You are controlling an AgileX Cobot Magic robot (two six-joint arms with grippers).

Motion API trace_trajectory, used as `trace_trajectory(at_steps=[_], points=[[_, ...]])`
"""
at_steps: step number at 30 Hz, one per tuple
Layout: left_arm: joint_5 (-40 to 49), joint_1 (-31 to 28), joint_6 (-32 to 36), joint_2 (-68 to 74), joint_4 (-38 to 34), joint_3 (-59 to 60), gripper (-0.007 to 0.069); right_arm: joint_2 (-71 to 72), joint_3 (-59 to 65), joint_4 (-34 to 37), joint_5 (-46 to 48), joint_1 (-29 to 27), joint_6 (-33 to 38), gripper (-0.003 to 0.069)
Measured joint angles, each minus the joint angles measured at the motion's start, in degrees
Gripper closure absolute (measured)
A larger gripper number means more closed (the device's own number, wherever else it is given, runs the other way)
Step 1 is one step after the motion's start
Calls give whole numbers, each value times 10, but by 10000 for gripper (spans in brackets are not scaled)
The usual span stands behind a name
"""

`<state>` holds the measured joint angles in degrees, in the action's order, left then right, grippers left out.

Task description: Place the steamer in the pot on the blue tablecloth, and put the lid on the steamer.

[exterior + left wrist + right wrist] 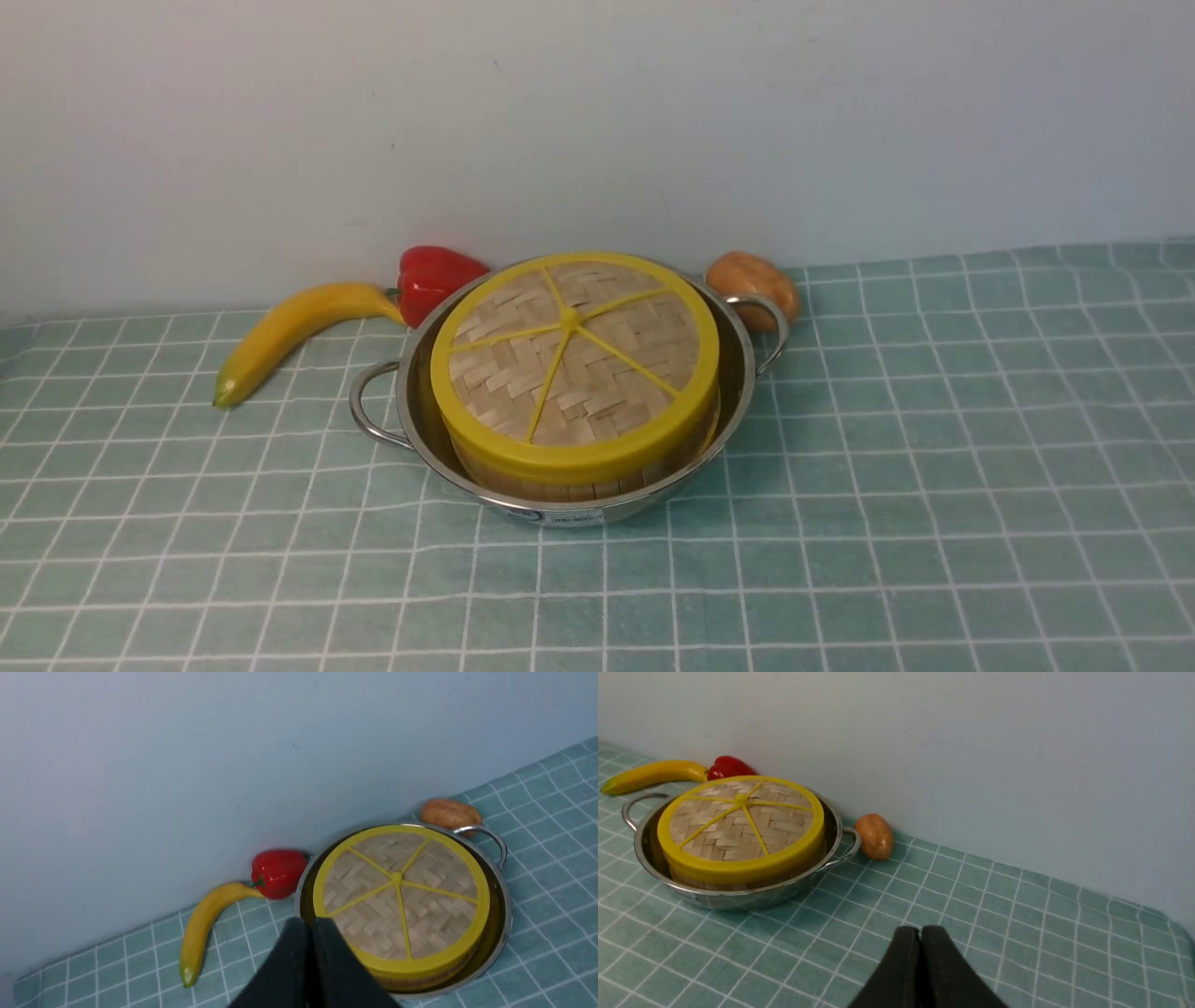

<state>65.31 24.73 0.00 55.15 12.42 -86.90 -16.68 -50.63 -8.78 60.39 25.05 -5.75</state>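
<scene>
The steel pot (425,439) (502,914) (738,898) stands on the blue tablecloth (934,485) near the back wall. Inside it sits the steamer (569,483) (714,883), of which only the bamboo side wall shows. The woven lid (574,359) (402,896) (738,826) with yellow rim and spokes lies flat on top of the steamer. My left gripper (310,921) is shut, empty, short of the pot's near left side. My right gripper (920,930) is shut, empty, over bare cloth well to the right of the pot. Neither arm appears in the front view.
A yellow banana (289,331) lies left of the pot, a red pepper (431,278) behind it against the wall, and a brown potato (752,285) by the pot's right handle (770,327). The pale wall runs close behind.
</scene>
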Motion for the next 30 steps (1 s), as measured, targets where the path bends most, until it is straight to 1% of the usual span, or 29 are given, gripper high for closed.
trace_trajectory(at_steps=[2, 3, 5, 7, 8, 9, 10, 12, 14, 15, 17, 19, 20, 26, 28, 30], points=[[-31, 0, 0, -66, 0, 76, 648, 24, 64, 6, -47, 0, -4, 673], [-49, 0, 0, -111, -3, 142, 648, 43, 103, 11, -75, 0, -9, 675], [-73, 0, -3, -183, -14, 231, 648, 61, 161, 16, -115, 0, -17, 675], [-91, 0, -4, -243, -25, 303, 648, 67, 202, 21, -135, 0, -21, 675], [-93, 0, -4, -250, -25, 311, 648, 68, 206, 23, -137, 0, -21, 675], [-114, 0, -5, -309, -31, 375, 648, 69, 240, 36, -146, 0, -25, 673], [-121, 0, -7, -331, -36, 395, 648, 69, 252, 40, -154, 0, -26, 671], [-130, 0, -10, -360, -42, 418, 648, 70, 261, 47, -165, 0, -27, 671], [-142, 0, -16, -410, -63, 445, 648, 70, 268, 83, -189, 0, -29, 666], [-143, 0, -16, -413, -65, 446, 648, 70, 268, 88, -190, 0, -29, 666], [-144, 0, -19, -440, -74, 450, 648, 70, 269, 127, -200, 0, -30, 662], [-143, 0, -19, -449, -77, 450, 646, 70, 269, 145, -202, 0, -30, 659], [-142, 0, -19, -452, -78, 450, 646, 70, 269, 150, -204, 0, -29, 657], [-111, 0, -20, -453, -78, 451, 636, 70, 270, 155, -289, 0, -29, 638], [-109, 0, -20, -453, -78, 451, 633, 70, 270, 159, -333, 0, -28, 624], [-109, 0, -20, -453, -78, 451, 633, 70, 270, 160, -346, 0, -28, 615]])
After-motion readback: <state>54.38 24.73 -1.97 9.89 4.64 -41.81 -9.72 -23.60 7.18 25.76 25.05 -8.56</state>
